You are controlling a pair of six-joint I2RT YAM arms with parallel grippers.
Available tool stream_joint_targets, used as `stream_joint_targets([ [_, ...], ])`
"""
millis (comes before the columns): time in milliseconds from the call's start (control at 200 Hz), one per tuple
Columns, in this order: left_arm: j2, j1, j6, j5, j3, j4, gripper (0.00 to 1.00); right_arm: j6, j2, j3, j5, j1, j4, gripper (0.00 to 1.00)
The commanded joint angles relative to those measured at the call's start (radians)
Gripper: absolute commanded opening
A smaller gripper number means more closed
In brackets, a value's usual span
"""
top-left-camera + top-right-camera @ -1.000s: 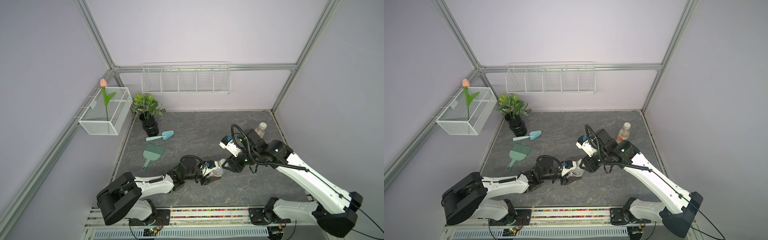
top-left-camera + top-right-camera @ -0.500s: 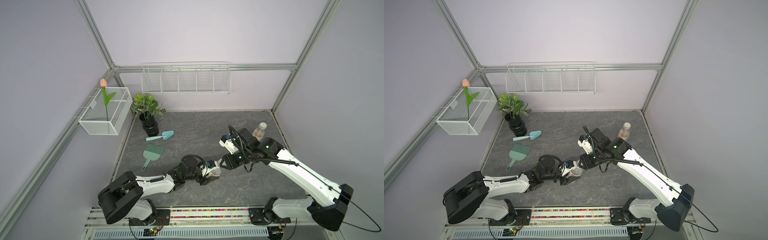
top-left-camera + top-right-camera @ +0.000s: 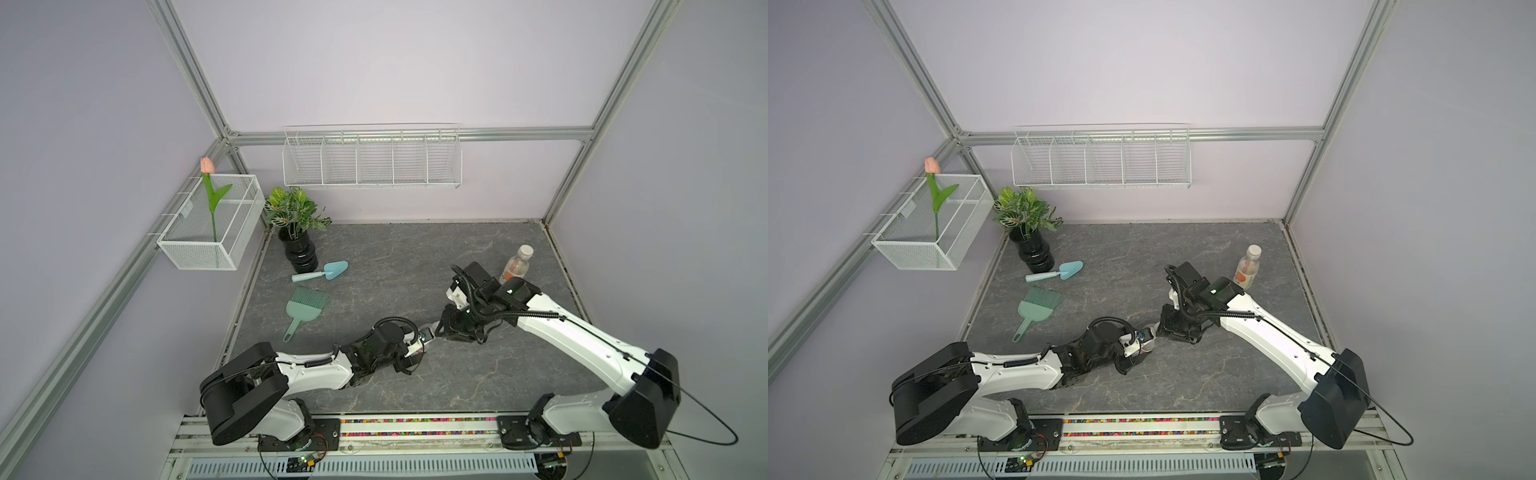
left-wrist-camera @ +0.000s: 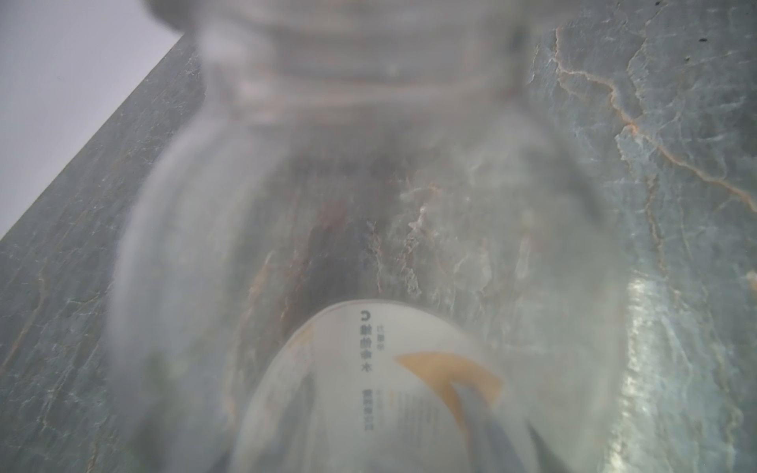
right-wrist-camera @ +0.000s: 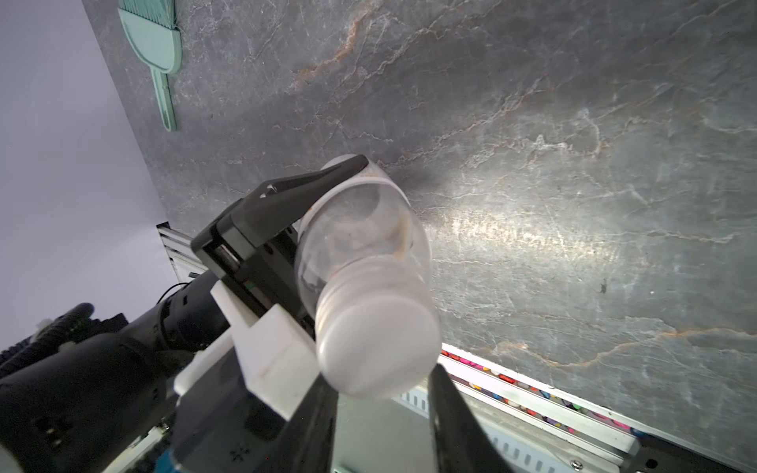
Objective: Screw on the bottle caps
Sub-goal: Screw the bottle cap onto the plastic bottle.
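Note:
My left gripper is shut on a small clear bottle with a white, orange-marked label. It holds the bottle tilted, neck toward my right arm, near the table's front middle. In the right wrist view one black left finger lies along the bottle, and a white bottle cap sits on its neck. My right gripper is opening around that cap, one finger at each side. A second bottle stands upright at the back right with a white cap on it.
A black ribbed vase with a plant stands at the back left. A blue trowel and a green brush lie near it. Wire baskets hang on the back wall and the left wall. A rail edges the front.
My right arm has come down, turning its gripper at the bottle's neck. The left gripper and the bottle have come down and tilted.

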Motion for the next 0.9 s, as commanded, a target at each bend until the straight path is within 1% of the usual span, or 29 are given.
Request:
stream_joint_targets([
  [0, -0.024, -0.041, 0.077, 0.081, 0.054, 0.090, 0.50, -0.008, -0.039, -0.012, -0.067, 0.001, 0.133, 0.51],
  [60, -0.026, -0.041, 0.072, 0.104, 0.057, 0.078, 0.50, -0.125, -0.081, 0.004, -0.035, 0.002, 0.068, 0.60],
  [140, -0.031, -0.040, 0.052, 0.124, 0.056, 0.078, 0.50, -0.308, -0.129, 0.031, 0.013, 0.001, -0.036, 0.67],
  [175, -0.033, -0.040, 0.050, 0.137, 0.056, 0.078, 0.50, -0.373, -0.147, 0.038, 0.045, 0.001, -0.107, 0.68],
  [235, -0.038, -0.040, 0.042, 0.163, 0.060, 0.072, 0.50, -0.445, -0.170, 0.038, 0.091, 0.001, -0.152, 0.70],
  [410, -0.046, -0.030, 0.016, 0.255, 0.068, 0.061, 0.49, -0.612, -0.210, 0.033, 0.055, 0.001, -0.171, 0.74],
  [480, -0.052, -0.026, 0.010, 0.269, 0.065, 0.060, 0.49, -0.642, -0.221, 0.041, 0.067, 0.000, -0.192, 0.74],
  [600, -0.055, -0.022, 0.009, 0.289, 0.066, 0.059, 0.49, -0.657, -0.221, 0.046, 0.063, -0.002, -0.200, 0.74],
  [715, -0.049, -0.022, 0.009, 0.296, 0.068, 0.063, 0.49, -0.633, -0.212, 0.041, 0.067, -0.002, -0.183, 0.66],
  [895, -0.047, -0.021, 0.011, 0.294, 0.069, 0.061, 0.49, -0.569, -0.212, 0.029, 0.034, -0.002, -0.122, 0.53],
])
